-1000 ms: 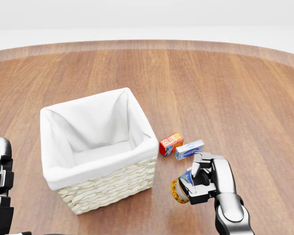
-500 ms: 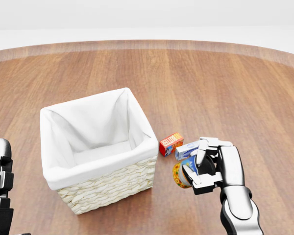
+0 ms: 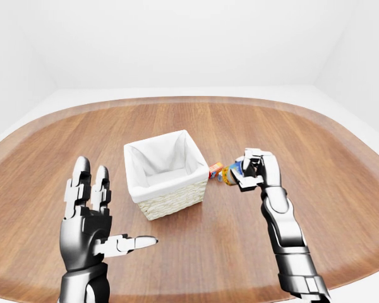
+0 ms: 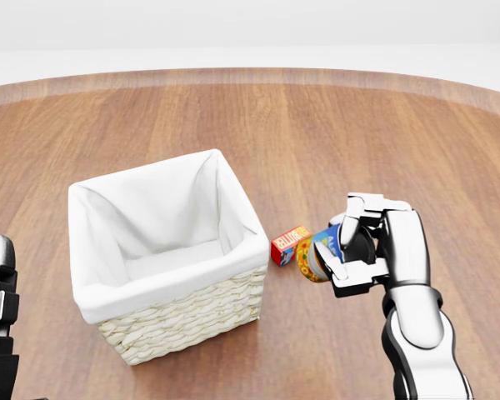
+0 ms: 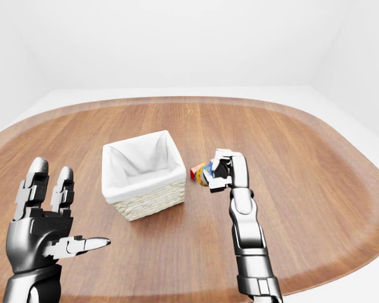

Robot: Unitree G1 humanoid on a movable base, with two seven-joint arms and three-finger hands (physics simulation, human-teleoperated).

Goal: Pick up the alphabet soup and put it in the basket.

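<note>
You've lifted alphabet soup can (image 4: 314,257) off counter (image 4: 358,133) since a second ago; right hand (image 4: 368,246) fingers clamped round it, right of basket (image 4: 171,310). Left hand (image 3: 88,218) splayed wide, idle. Swing left next.

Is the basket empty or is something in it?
Empty. Inside the basket, the head view shows only the white lining; the soup can is outside, in the right hand.

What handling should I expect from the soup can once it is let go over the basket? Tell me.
The alphabet soup looks like a rigid cylinder, so it probably won't deform in the right hand. Held tilted on its side, it may roll on landing. The basket has a soft-looking liner and tall walls that should likely contain it.
</note>
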